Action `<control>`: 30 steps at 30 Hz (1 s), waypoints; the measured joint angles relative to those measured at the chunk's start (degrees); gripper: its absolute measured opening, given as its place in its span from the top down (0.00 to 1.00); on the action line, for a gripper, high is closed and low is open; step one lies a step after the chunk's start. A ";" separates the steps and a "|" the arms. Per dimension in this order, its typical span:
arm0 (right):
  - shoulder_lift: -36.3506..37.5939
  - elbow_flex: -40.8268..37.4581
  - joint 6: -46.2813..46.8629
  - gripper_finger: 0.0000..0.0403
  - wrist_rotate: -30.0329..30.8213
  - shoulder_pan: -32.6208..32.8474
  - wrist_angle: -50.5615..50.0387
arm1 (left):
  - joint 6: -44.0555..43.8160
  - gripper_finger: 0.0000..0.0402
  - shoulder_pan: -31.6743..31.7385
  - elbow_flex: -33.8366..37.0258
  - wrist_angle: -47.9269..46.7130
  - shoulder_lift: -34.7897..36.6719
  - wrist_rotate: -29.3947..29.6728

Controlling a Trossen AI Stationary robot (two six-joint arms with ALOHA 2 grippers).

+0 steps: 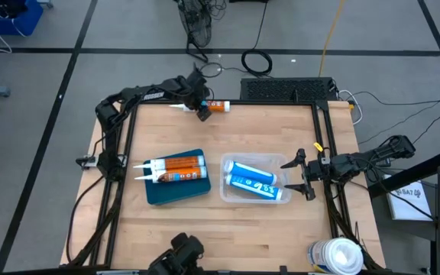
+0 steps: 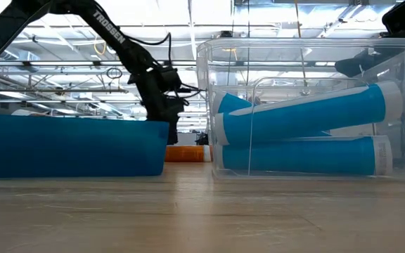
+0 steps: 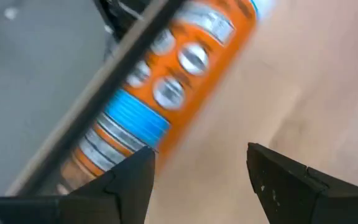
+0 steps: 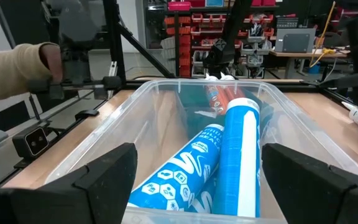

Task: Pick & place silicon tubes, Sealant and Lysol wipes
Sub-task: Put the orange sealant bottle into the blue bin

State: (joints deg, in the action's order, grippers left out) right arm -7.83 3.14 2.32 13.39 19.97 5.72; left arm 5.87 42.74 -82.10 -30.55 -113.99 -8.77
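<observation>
An orange sealant tube [image 1: 215,106] lies on its side along the table's far edge, white nozzle toward the left. My left gripper [image 1: 202,111] is right above it, slanting down and open. In the left wrist view the tube [image 3: 166,81] lies ahead of the open fingers [image 3: 201,177], mostly beyond one of them. Two more orange tubes [image 1: 176,168] lie in a blue tray [image 1: 178,191]. Three blue silicon tubes [image 1: 252,182] lie in a clear bin [image 1: 228,191]. My right gripper [image 1: 305,176] waits open at the table's right edge, facing the bin. The Lysol wipes canister [image 1: 336,256] stands at the near right corner.
A black frame rail [image 3: 114,74] runs along the far edge right beside the orange tube. A keyboard [image 1: 289,89] and cables lie beyond that edge. A person's sleeve [image 4: 11,68] shows beyond the table in the right wrist view. Bare wood lies near the front edge [image 1: 228,237].
</observation>
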 joint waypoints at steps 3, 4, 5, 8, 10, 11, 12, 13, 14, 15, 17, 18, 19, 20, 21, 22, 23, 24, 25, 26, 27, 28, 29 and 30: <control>-0.01 0.00 -0.01 0.19 0.00 0.01 0.00 | 1.61 0.36 -0.88 0.01 -3.73 0.00 2.67; 0.02 0.01 0.00 0.19 0.00 0.00 0.00 | 1.71 0.36 -1.25 0.01 -4.46 0.00 4.05; -0.01 0.01 -0.02 0.19 -0.01 -0.01 0.00 | 1.59 0.36 -1.52 0.01 -5.44 0.00 4.06; 0.01 0.00 0.01 0.19 -0.02 -0.01 0.00 | 2.72 0.36 -2.15 0.03 -8.43 -0.01 -0.47; 0.02 0.02 -0.02 0.19 0.00 0.00 0.00 | 5.08 0.36 -2.74 0.03 -6.94 -0.02 0.29; 0.00 0.02 0.00 0.19 0.00 0.01 0.00 | 5.64 0.36 -3.07 0.01 -6.02 -0.02 2.10; 0.00 0.01 -0.02 0.19 -0.02 0.02 0.00 | 5.63 0.36 -3.29 0.01 -5.13 -0.01 4.07; 0.02 0.01 0.01 0.19 -0.01 0.01 0.00 | 5.38 0.36 -3.50 0.01 -4.14 -0.02 5.95; 0.01 0.02 -0.01 0.19 0.00 -0.01 0.00 | 4.76 0.36 -3.62 0.01 -2.80 -0.02 7.70; 0.00 0.00 -0.02 0.19 0.00 0.00 0.00 | 4.44 0.36 -3.67 0.01 -1.01 -0.02 9.01; 0.01 0.01 -0.02 0.19 -0.01 0.00 0.00 | 4.49 0.36 -3.67 0.01 3.16 -0.02 11.99; 0.02 0.02 -0.01 0.19 0.00 0.00 0.00 | 4.16 0.36 -3.67 0.01 5.29 -0.02 14.01; -0.01 0.01 -0.02 0.19 0.00 0.01 -0.02 | 3.40 0.36 -3.67 0.01 7.36 -0.01 16.34; 0.01 0.01 -0.02 0.19 0.00 0.00 0.00 | 2.23 0.36 -3.67 0.01 9.09 -0.02 18.58; -0.01 0.01 -0.02 0.19 0.00 0.01 -0.01 | 1.27 0.36 -3.55 0.01 10.45 0.00 20.12; -0.01 0.01 -0.01 0.19 0.00 0.01 0.00 | 0.55 0.36 -3.29 0.01 11.41 0.00 20.81; 0.00 0.00 0.00 0.19 -0.01 0.00 -0.01 | -0.38 0.36 -2.90 0.01 11.80 0.00 20.91; 0.02 0.02 -0.01 0.19 0.00 0.00 0.00 | -1.54 0.36 -2.35 0.01 11.87 0.00 20.94; 0.01 0.02 0.00 0.19 0.00 0.01 0.00 | -2.95 0.36 -1.84 0.01 11.81 0.00 21.00; 0.01 0.02 -0.02 0.19 -0.01 0.01 -0.01 | -4.35 0.36 -1.21 0.01 11.56 0.00 20.94; 0.01 0.02 -0.01 0.19 -0.01 0.01 0.00 | -5.63 0.36 -0.62 0.01 10.91 0.00 20.63; 0.00 0.00 0.00 0.19 -0.01 0.00 -0.01 | -6.82 0.36 -0.09 0.01 10.11 0.00 19.77; 0.00 0.00 0.00 0.19 -0.01 0.01 0.00 | -7.76 0.36 0.44 0.01 9.42 0.00 18.90; 0.01 0.02 0.00 0.19 0.00 -0.01 0.00 | -8.69 0.36 0.91 0.01 8.69 0.00 18.27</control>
State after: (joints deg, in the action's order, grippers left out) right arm -7.82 3.16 2.32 13.38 19.97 5.72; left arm -2.83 43.65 -82.08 -21.86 -113.99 9.50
